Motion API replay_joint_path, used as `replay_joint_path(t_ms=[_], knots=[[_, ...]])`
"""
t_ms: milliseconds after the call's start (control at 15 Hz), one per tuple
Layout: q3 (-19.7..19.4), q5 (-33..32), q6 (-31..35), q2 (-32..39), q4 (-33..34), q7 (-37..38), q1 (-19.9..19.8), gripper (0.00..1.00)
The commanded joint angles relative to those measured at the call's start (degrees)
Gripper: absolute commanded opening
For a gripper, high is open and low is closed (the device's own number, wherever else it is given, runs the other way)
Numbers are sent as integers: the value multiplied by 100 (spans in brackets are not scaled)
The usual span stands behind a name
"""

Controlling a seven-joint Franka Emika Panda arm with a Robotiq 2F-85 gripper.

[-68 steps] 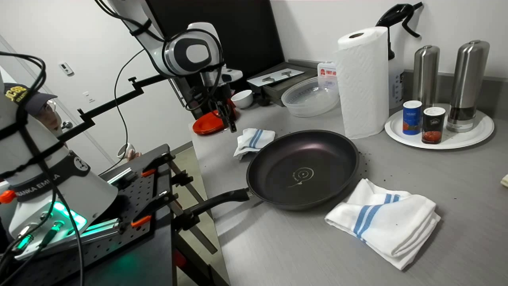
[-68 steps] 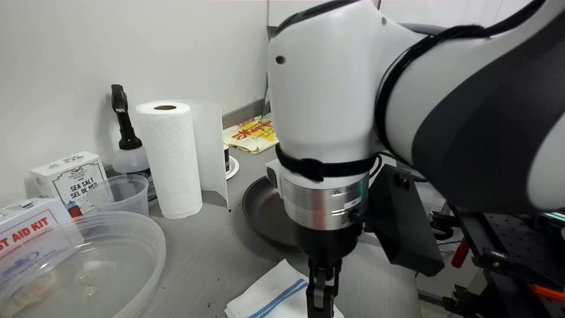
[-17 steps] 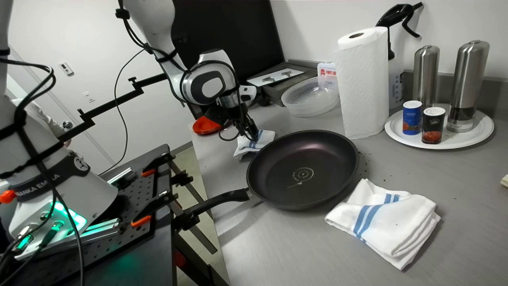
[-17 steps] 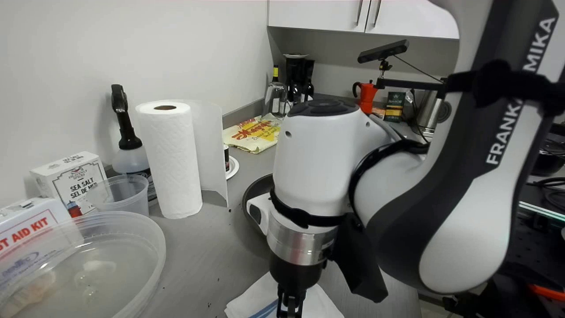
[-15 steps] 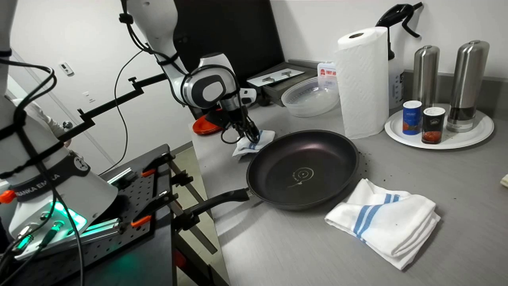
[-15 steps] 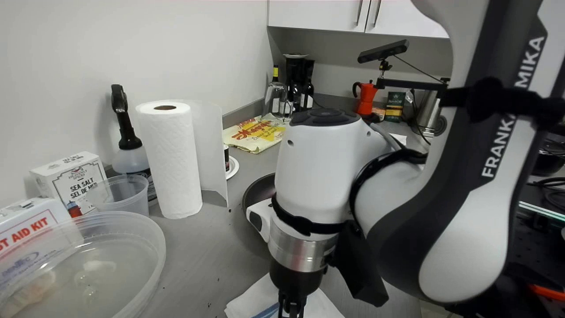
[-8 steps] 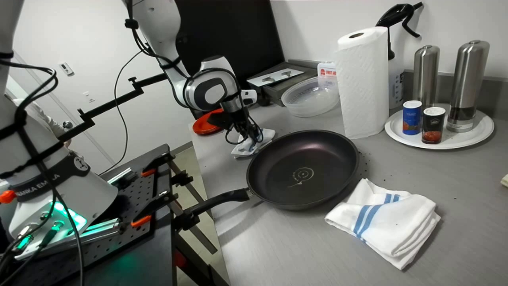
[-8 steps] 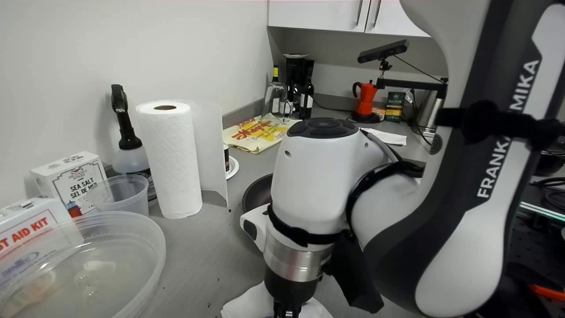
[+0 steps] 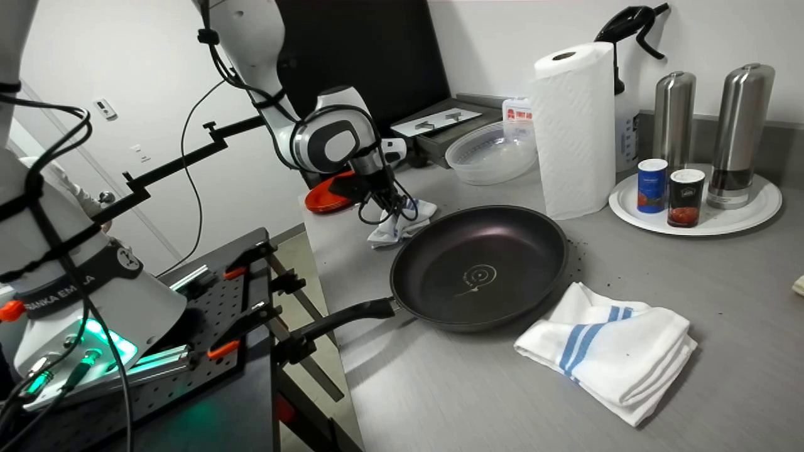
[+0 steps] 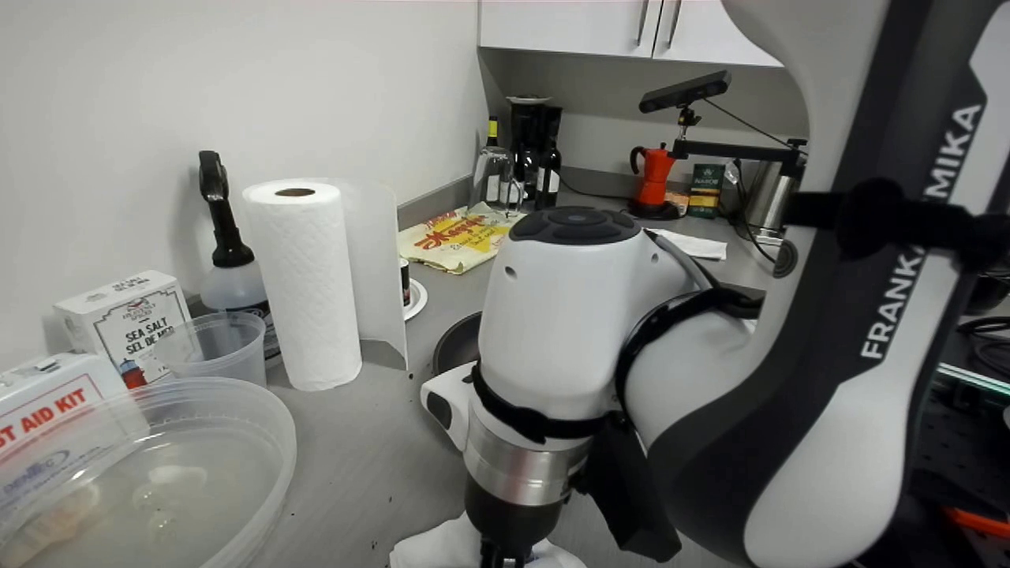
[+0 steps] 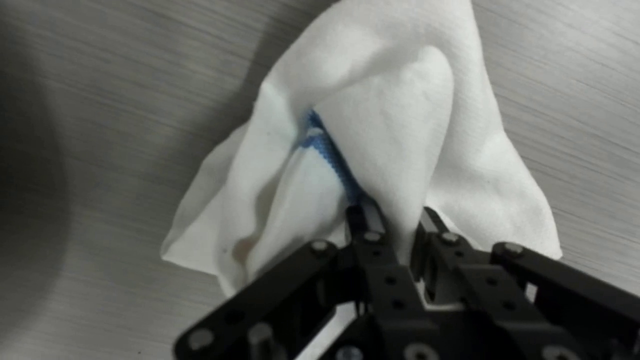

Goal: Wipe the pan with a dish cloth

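In an exterior view the pan [image 9: 502, 276] sits on the grey counter [image 9: 427, 389], its black handle [image 9: 345, 316] pointing left and near, across the counter's left edge. Just beside the pan's far left rim is the white dish cloth [image 11: 395, 115] with blue stripes, and the gripper [image 11: 392, 227] points down into it. The wrist view shows the jaws drawn together on a raised fold of that cloth, only fabric between the fingertips [image 11: 356, 222]; the rest spreads around them in loose creases. Whether any of its underside is off the counter cannot be told. A folded cloth [image 9: 609, 358], also striped blue, lies near right of the pan. Farther off to the right, a paper towel roll [image 9: 573, 138] stands upright beside a white plate [image 9: 763, 202] bearing two steel cylinders [image 9: 742, 132].
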Motion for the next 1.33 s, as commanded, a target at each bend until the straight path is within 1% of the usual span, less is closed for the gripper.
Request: replay_joint_path(t_ms=[0, 67, 267, 733, 867, 1067, 1267], knots=[[-213, 80, 19, 118, 83, 21, 258, 4], [-231, 113, -84, 49, 64, 62, 283, 4], [-292, 122, -63, -181, -56, 81, 350, 4], [-777, 98, 37, -839, -344, 170, 800, 4], [-977, 92, 74, -1033, -435, 226, 999, 4], [-1412, 75, 125, -1336, -614, 380, 1415, 4], [-2106, 59, 143, -1546, -784, 613, 2012, 4]])
